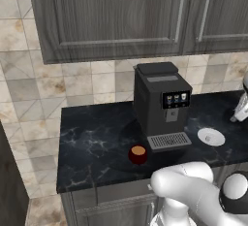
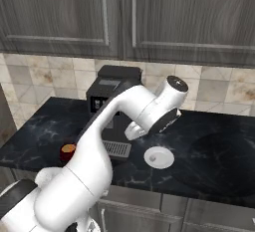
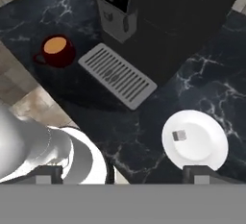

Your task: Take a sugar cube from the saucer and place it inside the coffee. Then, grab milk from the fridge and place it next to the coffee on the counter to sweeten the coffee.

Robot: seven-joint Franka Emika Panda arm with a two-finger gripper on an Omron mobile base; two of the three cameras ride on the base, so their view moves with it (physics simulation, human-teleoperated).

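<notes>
Hand (image 3: 122, 174) open above saucer (image 3: 207, 152)

The arm (image 2: 107, 141) was glossy white, built of thick rounded tubular links that widened toward the base, with bulbous elbow housings. A round dark cap with a small pale dot closed the wrist joint (image 2: 177, 83) above the saucer (image 2: 159, 157), and a dark band wrapped the link just under it. Another black joint ring sat at the shoulder (image 2: 17, 196). The finger tips (image 3: 205, 174) were small, dark and blocky.
</notes>
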